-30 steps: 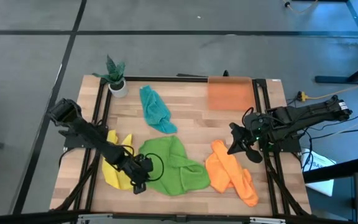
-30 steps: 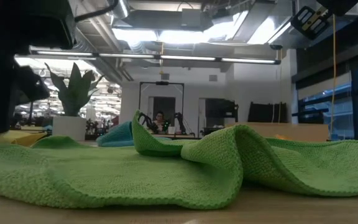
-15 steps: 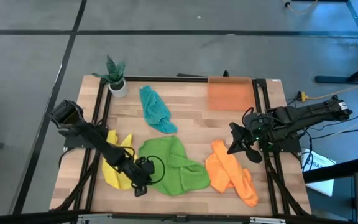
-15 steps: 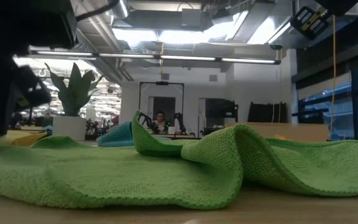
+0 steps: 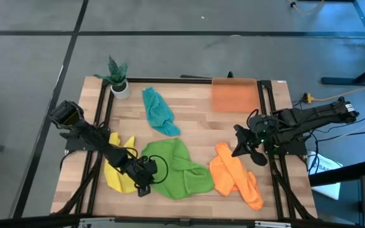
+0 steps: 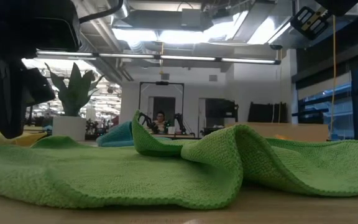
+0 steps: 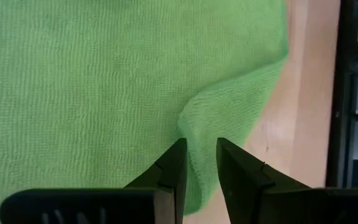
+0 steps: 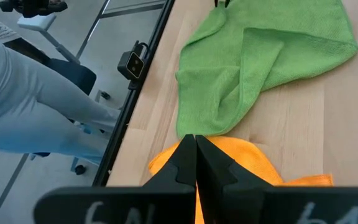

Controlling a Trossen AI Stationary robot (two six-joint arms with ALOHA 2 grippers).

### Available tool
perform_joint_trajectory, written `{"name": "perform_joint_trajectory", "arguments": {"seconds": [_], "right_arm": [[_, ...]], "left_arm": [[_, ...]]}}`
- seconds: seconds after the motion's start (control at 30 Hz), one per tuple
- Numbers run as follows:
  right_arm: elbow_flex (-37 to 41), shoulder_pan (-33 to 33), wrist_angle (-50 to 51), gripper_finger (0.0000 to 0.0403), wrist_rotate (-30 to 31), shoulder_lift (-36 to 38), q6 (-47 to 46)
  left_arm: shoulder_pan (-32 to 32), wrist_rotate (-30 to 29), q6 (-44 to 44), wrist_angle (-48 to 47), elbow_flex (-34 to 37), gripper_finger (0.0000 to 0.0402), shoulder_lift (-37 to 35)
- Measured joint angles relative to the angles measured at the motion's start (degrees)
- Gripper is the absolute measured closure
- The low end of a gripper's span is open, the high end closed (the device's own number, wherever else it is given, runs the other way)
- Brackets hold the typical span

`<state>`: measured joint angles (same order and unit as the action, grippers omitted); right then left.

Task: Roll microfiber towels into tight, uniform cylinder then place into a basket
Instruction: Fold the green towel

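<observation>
- Step: judging by the layout, still at pickup stage for the green towel (image 5: 173, 168). Nothing's rolled yet, all four cloths are lying crumpled on the table (image 5: 195, 104).
- L gripper (image 5: 146, 180) is sitting at the green towel's left edge, lower-left-centre of the high view. Fingers (image 7: 169, 171) are standing narrowly apart, straddling a raised fold at the cloth's edge. Not pinching it yet as far as the wrist view shows; no cloth is lifting.
- R gripper (image 5: 246, 150) is waiting at the right side of the table, high up near the orange towel (image 5: 236, 174), fingers fully closed, holding nothing.
- Yellow towel (image 5: 118, 170) is lying just left of the L gripper, partly under that arm. Teal towel (image 5: 159, 111) is sitting upper centre, well apart from both grippers.
- Basket (image 5: 234, 95) is at the upper right, no towel in it.
- Plant (image 5: 117, 76) is standing upper left, out of the way.
- Next, my read: L needs to close on that fold and pull the green flat. It's bunched w/ a folded-over flap on the right half, so it needs spreading before any tight roll.
- R is prob needed to pin or grab the opposite edge; one arm alone will likely just drag the cloth.
</observation>
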<state>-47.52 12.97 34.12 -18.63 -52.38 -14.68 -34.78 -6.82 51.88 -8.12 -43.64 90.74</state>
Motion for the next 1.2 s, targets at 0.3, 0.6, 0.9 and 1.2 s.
{"name": "perform_joint_trajectory", "arguments": {"seconds": [0.3,0.6,0.9,1.2], "right_arm": [[0.0,0.0,0.0,0.0402,0.0,0.0,0.2],[0.0,0.0,0.0,0.0402,0.1,0.0,0.1],[0.0,0.0,0.0,0.0402,0.1,0.0,0.0],[0.0,0.0,0.0,0.0402,0.1,0.0,0.0]], "left_arm": [[0.4,1.6,0.9,0.8,0.0,0.0325,1.7],[0.3,1.5,1.6,1.7,0.0,0.0325,3.6],[0.3,0.5,1.8,1.2,0.0,0.0325,3.5],[0.3,1.1,1.6,1.3,0.0,0.0344,3.4]]}}
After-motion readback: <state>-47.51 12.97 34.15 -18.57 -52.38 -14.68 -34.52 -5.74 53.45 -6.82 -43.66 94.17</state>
